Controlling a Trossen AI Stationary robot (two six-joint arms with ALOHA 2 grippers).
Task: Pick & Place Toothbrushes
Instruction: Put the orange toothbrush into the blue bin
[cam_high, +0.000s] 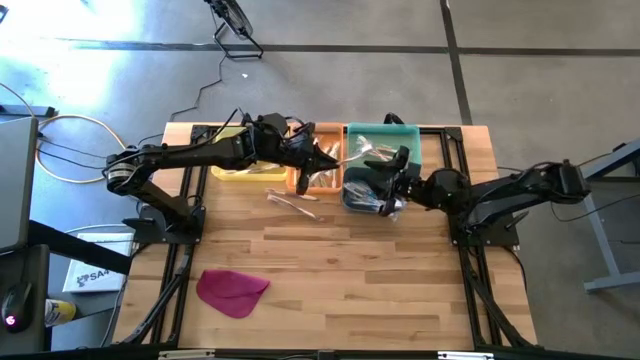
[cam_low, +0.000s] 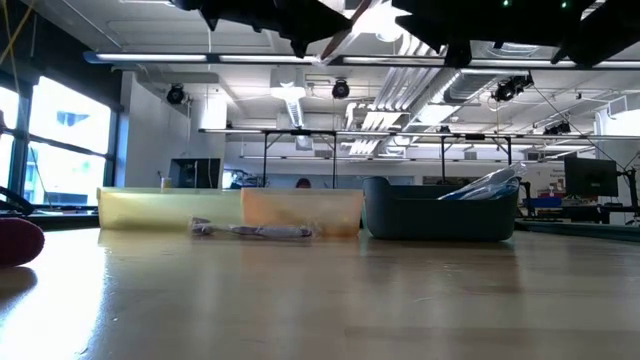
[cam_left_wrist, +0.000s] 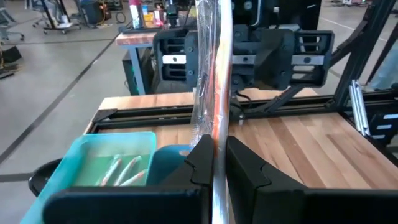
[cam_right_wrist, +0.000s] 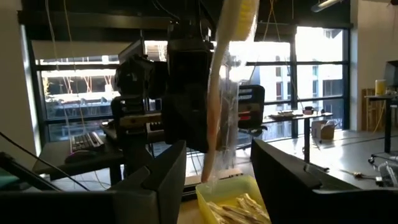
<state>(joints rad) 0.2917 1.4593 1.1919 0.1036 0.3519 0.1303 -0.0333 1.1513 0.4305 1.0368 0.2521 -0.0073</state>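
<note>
A wrapped toothbrush (cam_left_wrist: 214, 81) with an orange-pink handle stands in the air over the bins, and my left gripper (cam_left_wrist: 219, 149) is shut on it. My right gripper (cam_right_wrist: 217, 168) faces it from the table's right, open. Its fingers stand on either side of the toothbrush's lower part (cam_right_wrist: 214, 143) without touching it. In the high view my left gripper (cam_high: 328, 156) is over the orange bin (cam_high: 312, 178) and my right gripper (cam_high: 388, 180) is over the dark blue bin (cam_high: 362, 197). Another wrapped toothbrush (cam_high: 291, 201) lies flat on the table. My left gripper pinches the wrapped toothbrush's handle (cam_left_wrist: 217, 134) between its two fingers, at about mid-length. The fingers come nearly level from the table's left and lie across it. The toothbrush is lifted clear and stands roughly upright, its head (cam_right_wrist: 239, 15) on top.
Along the far side stand a yellow bin (cam_high: 238, 170), the orange bin, a teal bin (cam_high: 390, 140) holding toothbrushes, and the dark blue bin with wrapped toothbrushes (cam_low: 485, 185). A magenta cloth (cam_high: 232, 291) lies near the front left. The wooden table (cam_high: 380, 290) stretches toward the near edge.
</note>
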